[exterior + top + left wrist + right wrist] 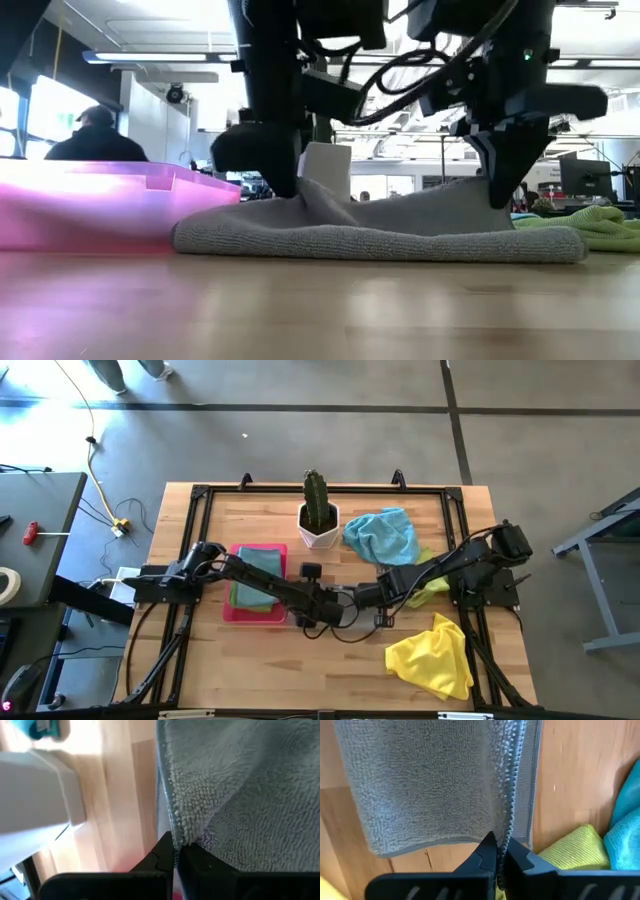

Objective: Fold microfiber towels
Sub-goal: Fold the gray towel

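Fingers [192,857] of both grippers, left [175,851] and right [498,847], pinch the grey towel [400,225] tight at center; cactus pot [319,525] at 12 o'clock, pink tray [238,611] at 9, blue cloth [385,535] at 1.

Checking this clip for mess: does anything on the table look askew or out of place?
Mostly tidy. The yellow towel lies crumpled near the front edge and the blue towel is bunched beside the cactus pot; both look unfolded rather than spilled.

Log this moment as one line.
left claw: shut on grey towel | right claw: shut on grey towel | towel: on table
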Tool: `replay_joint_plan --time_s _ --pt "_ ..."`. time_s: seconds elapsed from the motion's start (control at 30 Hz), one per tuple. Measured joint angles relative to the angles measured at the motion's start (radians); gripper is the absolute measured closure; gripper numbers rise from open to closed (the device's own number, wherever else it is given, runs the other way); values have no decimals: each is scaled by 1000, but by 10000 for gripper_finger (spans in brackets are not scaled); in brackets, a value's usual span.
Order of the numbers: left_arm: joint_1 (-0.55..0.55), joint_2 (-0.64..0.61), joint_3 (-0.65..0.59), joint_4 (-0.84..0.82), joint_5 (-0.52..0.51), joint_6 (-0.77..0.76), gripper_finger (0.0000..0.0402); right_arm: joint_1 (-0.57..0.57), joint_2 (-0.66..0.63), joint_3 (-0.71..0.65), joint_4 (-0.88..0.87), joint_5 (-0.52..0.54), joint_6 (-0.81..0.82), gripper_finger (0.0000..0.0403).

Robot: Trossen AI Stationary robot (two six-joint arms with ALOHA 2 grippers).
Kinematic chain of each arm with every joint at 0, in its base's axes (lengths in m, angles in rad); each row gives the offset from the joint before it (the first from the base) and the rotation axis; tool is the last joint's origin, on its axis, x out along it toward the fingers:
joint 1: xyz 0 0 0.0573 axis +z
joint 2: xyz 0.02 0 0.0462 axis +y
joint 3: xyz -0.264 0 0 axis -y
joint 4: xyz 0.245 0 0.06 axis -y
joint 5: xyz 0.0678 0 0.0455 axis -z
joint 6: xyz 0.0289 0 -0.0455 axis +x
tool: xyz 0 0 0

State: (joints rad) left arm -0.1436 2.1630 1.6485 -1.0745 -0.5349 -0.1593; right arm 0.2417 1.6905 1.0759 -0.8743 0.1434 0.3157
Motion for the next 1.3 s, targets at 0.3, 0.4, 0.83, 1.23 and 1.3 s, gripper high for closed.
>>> replay_joint_plan --time_s 0.3,0.4,0.83,1.23,1.3 --pt "22 37 1 36 -28 34 401 -23 0 -32 34 9 -1 402" --pt "29 57 0 31 -29 33 401 -32 0 -32 33 12 0 402" --pt "34 71 0 4 -40 18 401 -48 0 -21 -59 8 50 304" --pt "23 71 0 -2 -29 7 401 18 -10 -54 275 -25 46 279" --pt "22 71 0 -4 -28 6 401 20 -10 -96 332 -22 67 285"
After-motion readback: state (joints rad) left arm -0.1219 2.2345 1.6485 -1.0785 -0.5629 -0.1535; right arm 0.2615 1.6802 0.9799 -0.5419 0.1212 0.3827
